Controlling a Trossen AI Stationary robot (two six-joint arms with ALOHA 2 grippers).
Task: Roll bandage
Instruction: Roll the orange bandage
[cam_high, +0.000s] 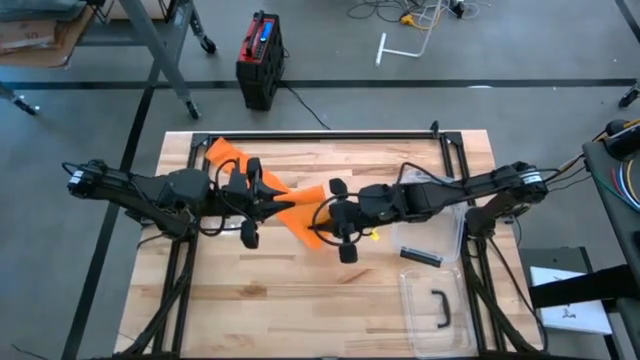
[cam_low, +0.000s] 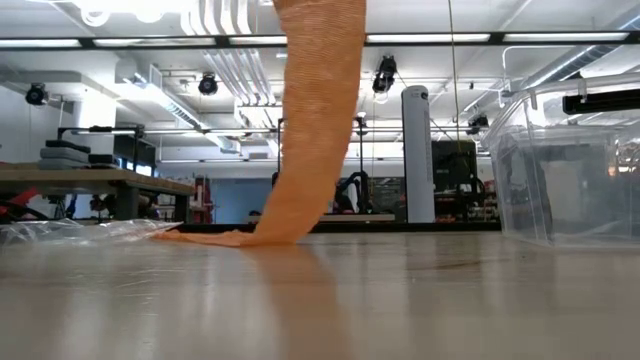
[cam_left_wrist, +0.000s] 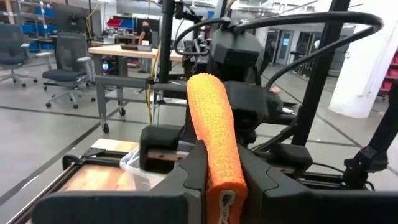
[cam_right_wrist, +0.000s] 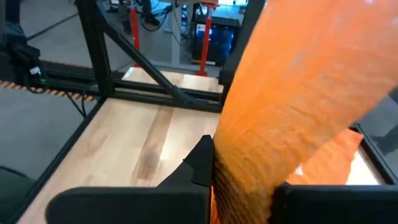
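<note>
An orange bandage (cam_high: 232, 160) runs as a strip from the table's far left toward the middle. In the low view it hangs down (cam_low: 312, 130), and its lower end (cam_low: 215, 238) lies flat on the table. My left gripper (cam_high: 270, 203) is shut on the strip left of centre. My right gripper (cam_high: 325, 218) is shut on the strip's bunched end (cam_right_wrist: 249, 168) just right of it. The two grippers face each other closely above the table's middle. My left gripper pinches the strip (cam_left_wrist: 225, 177) between its two fingers, coming level from the table's left. The strip is folded narrow at the hold and arches on toward the right gripper (cam_left_wrist: 208, 106), clear of the table. My right gripper pinches the thick, bunched orange end (cam_right_wrist: 239, 186) between its two fingers, coming from the table's right. Several layers show at the hold. The wide strip (cam_right_wrist: 311, 81) leads away from the fingers, lifted off the wood.
A clear plastic bin (cam_high: 435, 300) with a black handle-shaped part inside stands at the near right. It also shows in the low view (cam_low: 575, 165). A black bar (cam_high: 420, 257) lies beside it. A small yellow piece (cam_high: 373, 236) lies under the right gripper. A black frame rail (cam_high: 320, 135) runs along the far edge.
</note>
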